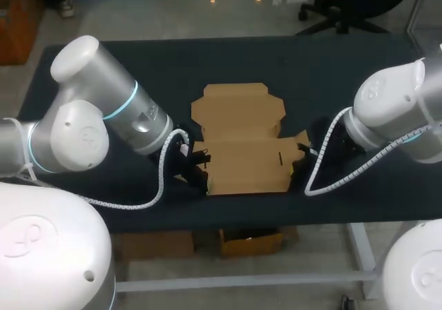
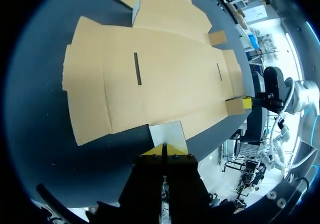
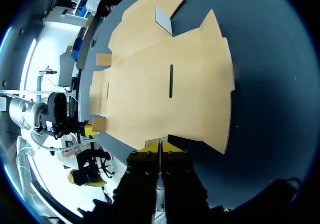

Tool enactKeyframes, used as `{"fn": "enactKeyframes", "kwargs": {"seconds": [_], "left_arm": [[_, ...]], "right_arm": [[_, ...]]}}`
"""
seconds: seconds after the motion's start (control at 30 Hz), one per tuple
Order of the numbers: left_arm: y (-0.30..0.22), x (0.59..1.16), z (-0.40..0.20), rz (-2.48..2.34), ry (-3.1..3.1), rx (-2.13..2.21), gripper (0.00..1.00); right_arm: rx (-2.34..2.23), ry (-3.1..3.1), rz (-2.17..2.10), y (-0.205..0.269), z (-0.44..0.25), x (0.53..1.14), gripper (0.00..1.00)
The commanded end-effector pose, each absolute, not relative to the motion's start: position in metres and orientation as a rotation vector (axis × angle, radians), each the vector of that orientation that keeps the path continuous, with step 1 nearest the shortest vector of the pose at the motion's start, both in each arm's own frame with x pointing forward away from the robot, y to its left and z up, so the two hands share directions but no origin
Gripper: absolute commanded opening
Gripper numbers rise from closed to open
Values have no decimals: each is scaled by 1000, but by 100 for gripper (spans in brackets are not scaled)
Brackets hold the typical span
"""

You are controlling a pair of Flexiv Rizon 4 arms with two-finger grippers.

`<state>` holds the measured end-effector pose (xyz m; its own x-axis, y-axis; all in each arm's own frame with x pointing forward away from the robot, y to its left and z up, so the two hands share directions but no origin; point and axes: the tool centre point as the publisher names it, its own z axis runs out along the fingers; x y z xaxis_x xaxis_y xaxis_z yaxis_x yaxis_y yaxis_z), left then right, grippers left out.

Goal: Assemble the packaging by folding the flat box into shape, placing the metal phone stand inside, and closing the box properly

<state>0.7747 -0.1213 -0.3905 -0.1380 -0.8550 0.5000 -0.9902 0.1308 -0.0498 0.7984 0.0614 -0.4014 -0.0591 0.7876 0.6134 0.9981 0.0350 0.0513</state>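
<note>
Midway along the bench point(image 1: 103, 68), nearer its front edge than its back edge, the flat box point(image 1: 242, 148) lies unfolded, brown side up. In the head view the left gripper point(image 1: 197, 166) sits at the box's left side and the right gripper point(image 1: 302, 161) at its right side, each arm coming in low from its own end of the bench.

From the left wrist, the left gripper point(image 2: 164, 150) has its yellow tips pressed together on a pale tab point(image 2: 168, 133) that stands up from the near edge of the flat box point(image 2: 165, 74). Two dark slits show in the cardboard ahead. At the box's far side the right gripper point(image 2: 246, 103) is touching a small brown flap point(image 2: 234, 106).

From the right wrist, the right gripper point(image 3: 160, 146) has its tips closed tight on the edge of the flat box point(image 3: 160, 89), the cardboard running in between them. Across the sheet the left gripper point(image 3: 86, 129) is just beside another small flap at the opposite edge.
</note>
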Motion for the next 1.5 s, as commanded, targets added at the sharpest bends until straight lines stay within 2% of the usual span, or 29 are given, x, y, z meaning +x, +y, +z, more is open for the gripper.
{"fn": "enactKeyframes", "kwargs": {"seconds": [0.03,1.5], "left_arm": [[-128,777,-393,520,-2073,1786,0],[-149,785,-425,531,-2109,1858,0]], "right_arm": [[-1798,-1913,-646,68,-402,802,0],[-1892,-1955,-499,86,-431,790,0]]}}
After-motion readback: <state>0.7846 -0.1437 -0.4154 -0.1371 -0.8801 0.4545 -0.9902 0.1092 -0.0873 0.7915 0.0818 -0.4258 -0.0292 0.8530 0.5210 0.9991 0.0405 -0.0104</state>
